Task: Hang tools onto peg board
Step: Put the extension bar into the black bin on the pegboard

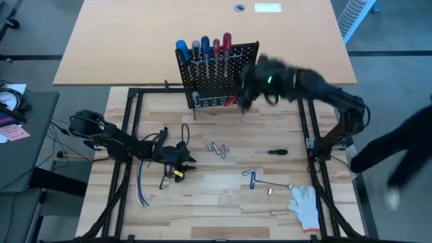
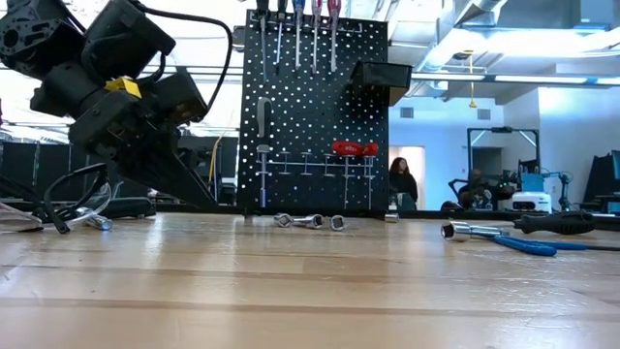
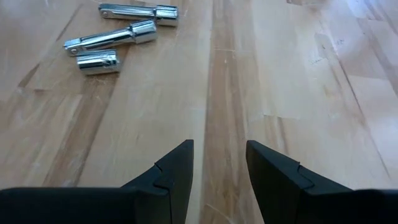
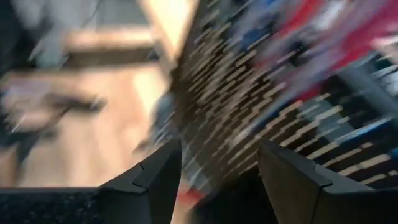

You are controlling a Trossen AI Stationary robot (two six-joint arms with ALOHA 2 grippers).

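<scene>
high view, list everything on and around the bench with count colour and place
peg board: one, black, upright at the bench's far edge
screwdrivers: several, blue, grey and red handles, slotted along the board's top
red-handled pliers: one, hung low on the board
metal sockets: three, silver, mid-bench
black-handled screwdriver: one, lying right of centre
white glove: one, near right corner
cables: one bundle, near left
person: one, partly in view right of the bench
left gripper: open, empty, low over the bench
right gripper: open, empty, at the board's right side
</scene>
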